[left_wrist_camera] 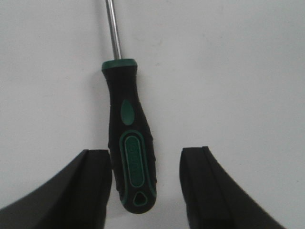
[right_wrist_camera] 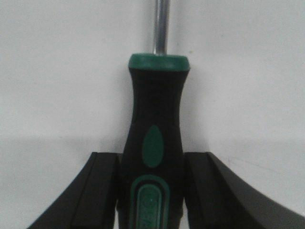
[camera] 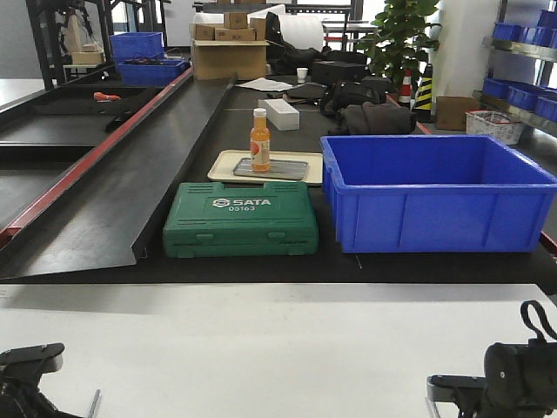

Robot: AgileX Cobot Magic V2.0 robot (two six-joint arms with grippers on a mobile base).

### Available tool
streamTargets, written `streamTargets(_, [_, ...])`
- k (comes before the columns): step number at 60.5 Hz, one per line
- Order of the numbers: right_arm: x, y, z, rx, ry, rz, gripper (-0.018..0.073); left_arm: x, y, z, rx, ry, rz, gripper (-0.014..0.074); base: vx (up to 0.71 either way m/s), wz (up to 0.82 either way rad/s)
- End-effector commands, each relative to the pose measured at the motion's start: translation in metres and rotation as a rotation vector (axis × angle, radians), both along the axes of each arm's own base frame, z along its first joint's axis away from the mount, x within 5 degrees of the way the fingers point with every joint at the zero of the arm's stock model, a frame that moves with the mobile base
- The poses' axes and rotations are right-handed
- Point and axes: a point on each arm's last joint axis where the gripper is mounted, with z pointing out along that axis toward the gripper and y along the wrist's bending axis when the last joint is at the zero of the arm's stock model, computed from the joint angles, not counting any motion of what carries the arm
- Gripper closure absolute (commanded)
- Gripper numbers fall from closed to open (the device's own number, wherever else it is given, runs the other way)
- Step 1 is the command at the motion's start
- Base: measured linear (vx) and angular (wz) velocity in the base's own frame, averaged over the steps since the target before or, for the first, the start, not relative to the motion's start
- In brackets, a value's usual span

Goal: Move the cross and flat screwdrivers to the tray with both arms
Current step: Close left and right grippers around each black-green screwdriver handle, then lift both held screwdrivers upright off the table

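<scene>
One screwdriver (left_wrist_camera: 127, 143), with a black handle and green bands, lies on the white table below the fingers of my left gripper (left_wrist_camera: 146, 157). That gripper is open: its left finger (left_wrist_camera: 93, 186) is still above the handle and the right finger stands apart. My right gripper (right_wrist_camera: 151, 162) is shut on the handle of the other screwdriver (right_wrist_camera: 155, 114). Both shafts run out of the top of the wrist views, so the tips are hidden. The grey metal tray (camera: 291, 171) lies far back on the black bench.
An orange bottle (camera: 259, 139) stands on the grey tray, which rests in a cream plastic tray (camera: 222, 165). A green SATA case (camera: 241, 218) sits in front of the trays. A deep blue bin (camera: 435, 192) is to their right and a sloped black chute (camera: 113, 183) to their left.
</scene>
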Motion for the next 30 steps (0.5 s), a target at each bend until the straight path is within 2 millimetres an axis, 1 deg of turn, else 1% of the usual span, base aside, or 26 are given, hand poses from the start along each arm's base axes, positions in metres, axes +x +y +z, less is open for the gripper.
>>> streamTargets(1, [0.004,0.0,0.011,0.012,-0.047,-0.004,0.0567,0.008,-0.005,0.01,-0.01,-0.048,0.003,0.0147,0.0,0.0])
streamTargets(15, [0.004,0.0,0.011,0.012,-0.046,-0.002,0.0567,0.012,-0.014,-0.009,-0.001,-0.02,-0.019,0.0146,0.0,0.0])
streamTargets(30, [0.004,0.0,0.011,0.011,-0.045,-0.001,0.0567,0.013,-0.011,-0.027,0.033,0.049,0.062,0.0146,0.0,0.0])
